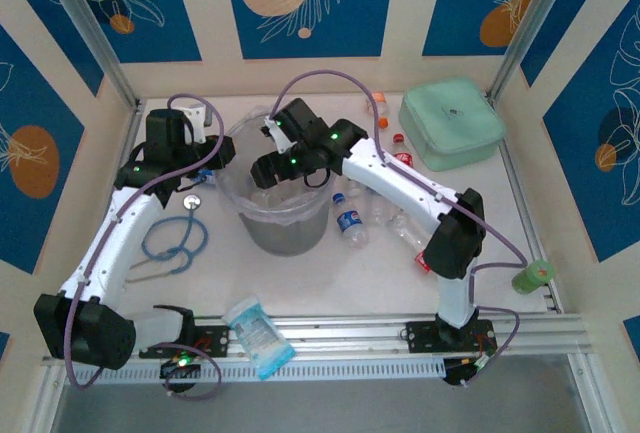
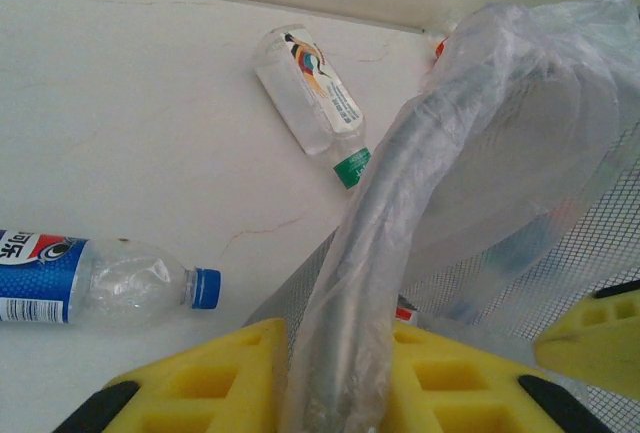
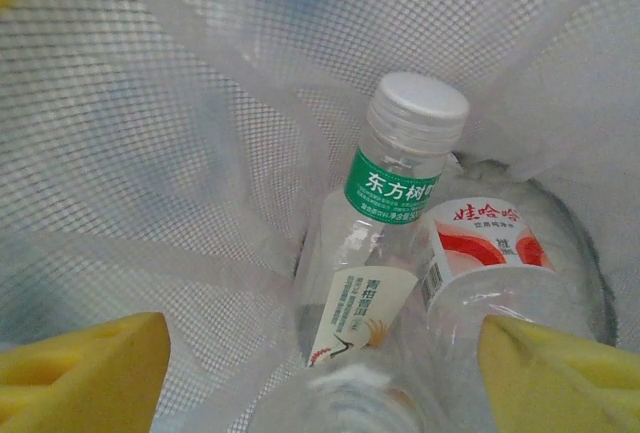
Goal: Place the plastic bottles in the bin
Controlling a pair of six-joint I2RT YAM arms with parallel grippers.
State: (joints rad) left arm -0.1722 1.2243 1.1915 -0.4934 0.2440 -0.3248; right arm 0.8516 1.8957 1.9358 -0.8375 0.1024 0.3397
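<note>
Bin [image 1: 283,231] rim sits clamped in left gripper [image 2: 340,381]; right gripper [image 3: 325,373] gapes wide over bottles [image 3: 395,193] inside.

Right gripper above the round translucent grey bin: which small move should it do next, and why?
Probably lift the right gripper straight up out of the round translucent grey bin. Its yellow fingers stand wide apart, the clear green-labelled plastic bottle rests free inside, and clear plastic bottles wait on the white table beside the bin.

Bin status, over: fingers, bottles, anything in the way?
Left fingers shut on bin rim. Right fingers open over bin, white-capped bottle lying inside. Blue-capped bottle on table. Nothing blocking.
</note>
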